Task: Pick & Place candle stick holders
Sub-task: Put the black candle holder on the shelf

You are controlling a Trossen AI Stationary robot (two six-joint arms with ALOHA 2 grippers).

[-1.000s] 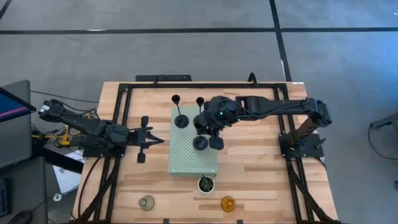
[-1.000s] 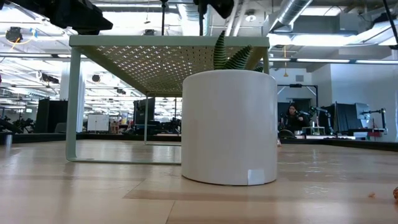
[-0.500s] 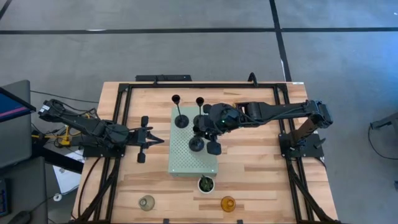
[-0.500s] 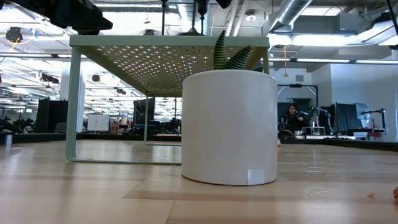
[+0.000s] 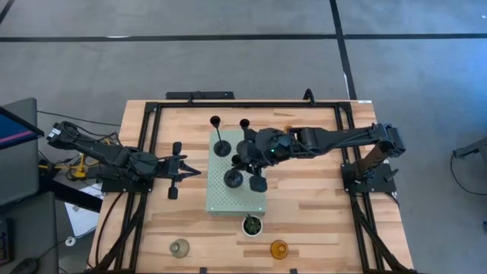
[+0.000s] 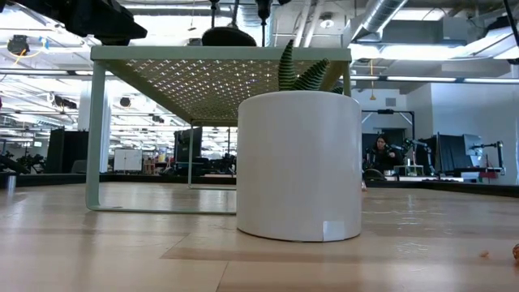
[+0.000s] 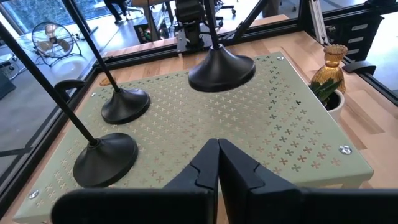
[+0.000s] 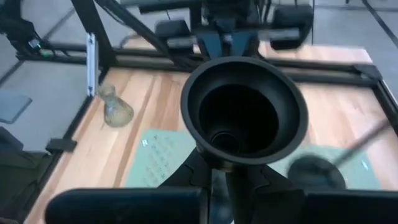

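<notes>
Two black holders (image 5: 221, 147) on board (image 5: 236, 199); right gripper (image 5: 247, 156) clamps a third; left gripper (image 5: 190, 171) closed, empty.

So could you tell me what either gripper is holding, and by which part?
The right gripper grips a black candle stick holder by its thin stem, just under the cup. The left gripper holds nothing.

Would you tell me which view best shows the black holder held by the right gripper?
The left wrist view: the held holder shows base and stem. The right wrist view shows its cup, the low view its base, the high view little.

Two dark jointed arms, the right arm (image 5: 335, 138) bearing a green light.
</notes>
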